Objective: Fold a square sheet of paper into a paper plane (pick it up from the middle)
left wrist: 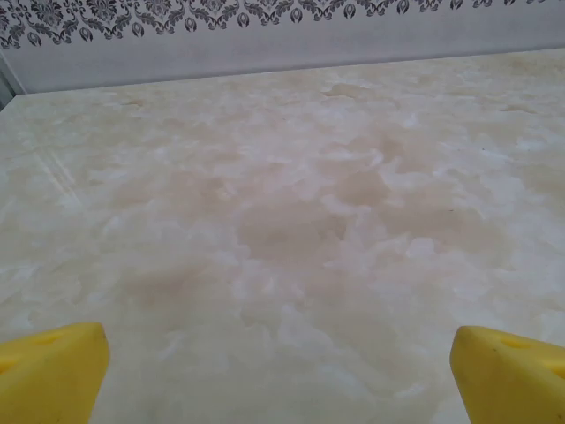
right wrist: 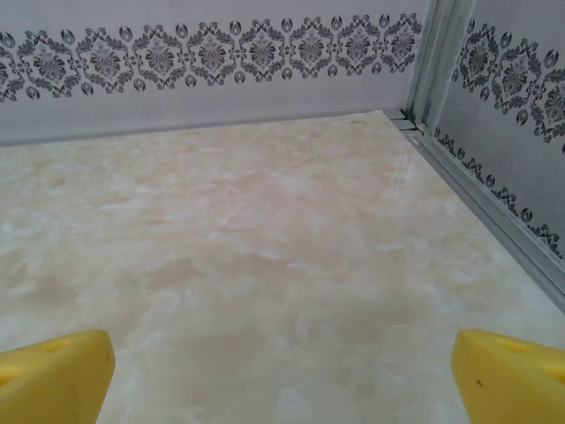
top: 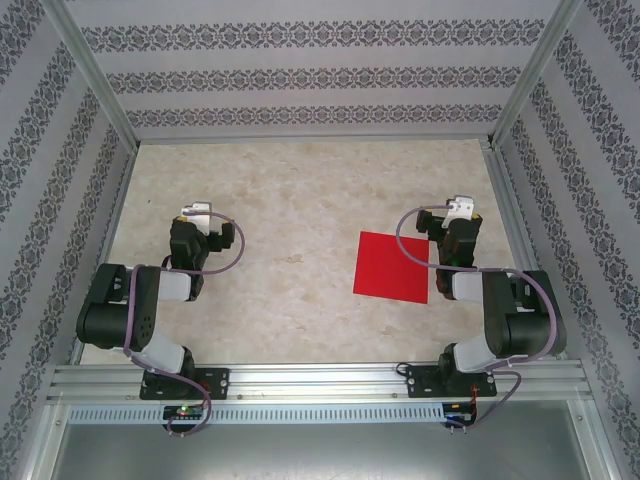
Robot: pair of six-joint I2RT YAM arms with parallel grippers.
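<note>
While the left arm (top: 125,310) and right arm (top: 510,320) sit folded near their bases at the front rail (top: 320,380), the left pincer (top: 198,213) hangs over the left part of the bench (top: 300,190), pointing toward the back wall (top: 300,80). It's released, jaws wide, empty. Left wrist view: its yellow fingertips (left wrist: 48,375) sit in the two bottom corners, with bare marbled beige bench between and ahead and a patterned wallpaper strip along the top.

The square sheet of paper (top: 392,266) lies flat on the bench, right of centre, well apart from the left pincer. It's bright red, a plain square, turned slightly off the bench edges. Its right edge runs just beside the right arm.

The right pincer (top: 460,210) is just past the sheet's far right corner, near the right side wall, and also points away from the bases. It's released, jaws wide, gripping nothing. Right wrist view: yellow fingertips low in both corners, bare bench ahead, and an aluminium corner post (right wrist: 433,62) where the back and side walls meet.
</note>
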